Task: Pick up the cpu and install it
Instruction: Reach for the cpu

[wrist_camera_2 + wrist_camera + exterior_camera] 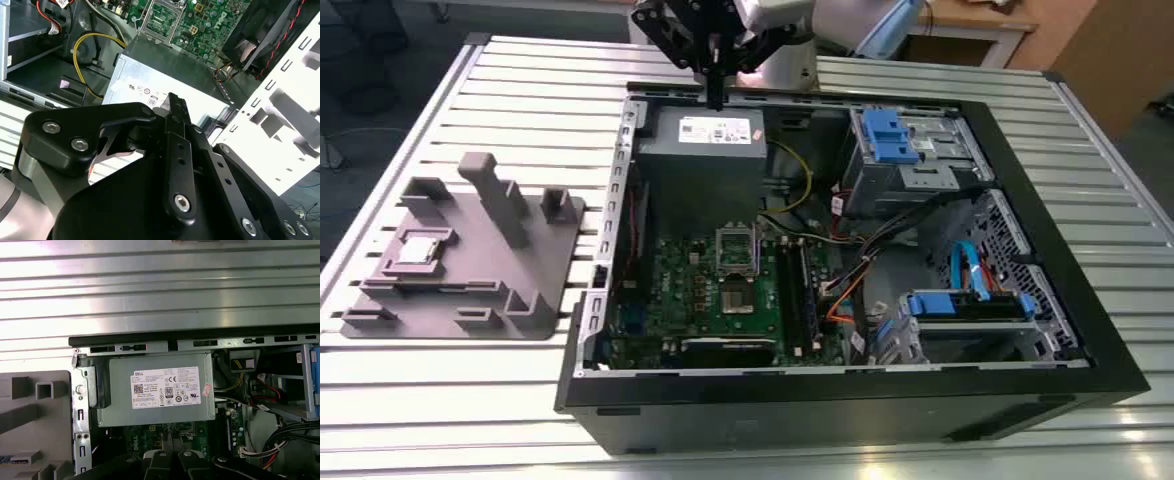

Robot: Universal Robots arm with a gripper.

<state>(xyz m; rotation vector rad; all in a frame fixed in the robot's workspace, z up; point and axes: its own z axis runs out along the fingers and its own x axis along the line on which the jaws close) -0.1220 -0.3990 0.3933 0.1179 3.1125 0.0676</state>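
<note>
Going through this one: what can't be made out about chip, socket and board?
- Small silver-grey square cpu on the grey plastic tray: orientation mark too small, exterior view.
- Rectangular silver socket frame: open or latched, too small in exterior view; cut by the edge in second wrist view.
- Green motherboard: partly hidden behind the black gripper, first wrist view.

Found a white label (167, 389) on the grey power supply (125, 410) in the first wrist view, with dark lines of print, barcodes and a row of small round marks. Noted a small pink sticker (206, 388) at that label's corner. Saw the same label in the exterior view, its print not legible there. Caught fine white lettering on the green motherboard (210, 20) in the second wrist view, also illegible.
</note>
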